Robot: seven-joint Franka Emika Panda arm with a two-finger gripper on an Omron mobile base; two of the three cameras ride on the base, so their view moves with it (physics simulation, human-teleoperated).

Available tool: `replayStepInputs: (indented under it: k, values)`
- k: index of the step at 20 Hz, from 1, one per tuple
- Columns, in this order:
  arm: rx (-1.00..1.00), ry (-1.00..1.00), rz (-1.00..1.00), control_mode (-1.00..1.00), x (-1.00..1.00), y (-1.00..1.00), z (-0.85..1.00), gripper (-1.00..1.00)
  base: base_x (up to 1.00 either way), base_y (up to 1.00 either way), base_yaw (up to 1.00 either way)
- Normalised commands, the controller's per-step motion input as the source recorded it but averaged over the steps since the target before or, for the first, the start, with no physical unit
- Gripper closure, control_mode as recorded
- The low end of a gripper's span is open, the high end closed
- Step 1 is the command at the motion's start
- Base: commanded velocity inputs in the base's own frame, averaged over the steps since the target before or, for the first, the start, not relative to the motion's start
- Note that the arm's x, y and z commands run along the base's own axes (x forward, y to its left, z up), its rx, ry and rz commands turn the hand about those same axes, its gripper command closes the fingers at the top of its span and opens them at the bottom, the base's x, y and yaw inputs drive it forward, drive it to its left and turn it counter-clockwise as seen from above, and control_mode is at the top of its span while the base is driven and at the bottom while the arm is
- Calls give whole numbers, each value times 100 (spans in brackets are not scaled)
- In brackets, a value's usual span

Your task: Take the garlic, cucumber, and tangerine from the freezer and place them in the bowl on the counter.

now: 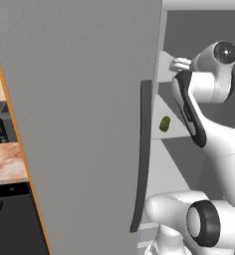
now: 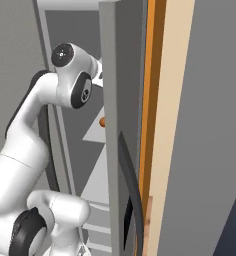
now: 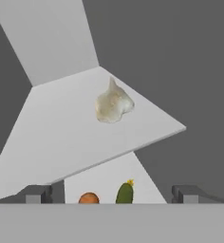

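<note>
Freezer [image 1: 79,124], door open: garlic [image 3: 113,103] on upper shelf [image 3: 61,133]; tangerine [image 3: 88,198] beside cucumber [image 3: 125,193] on the shelf below. Claw [image 3: 112,193] wide, empty.

the arm [image 1: 214,149] is glossy white, built of fat rounded segments with smooth, bulging shells. dark charcoal rings and caps mark the joints, one wide black disc sitting low on the shoulder housing. a black curved band runs along one link's edge. a round dark cap with a small pale centre closes the top joint. the pincer [image 3: 111,193] has two small, blocky dark grey tips.
</note>
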Motion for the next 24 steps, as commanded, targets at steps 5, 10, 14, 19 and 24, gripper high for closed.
replayStepInputs:
  k: [5, 10, 14, 19, 24]
  values:
    - [0, 5, 0, -100, 48, 0, 6, -100, 0, 0, 0]
    - [-1, 4, 0, -100, 44, -2, 0, -100, 0, 0, 0]
    - [0, 0, 0, -100, 46, -18, 0, -100, 0, 0, 0]
    - [-3, 1, 0, -100, 21, -15, -1, -100, 0, 0, 0]
    - [-4, 0, 0, -100, 14, -16, -17, -100, 0, 0, 0]
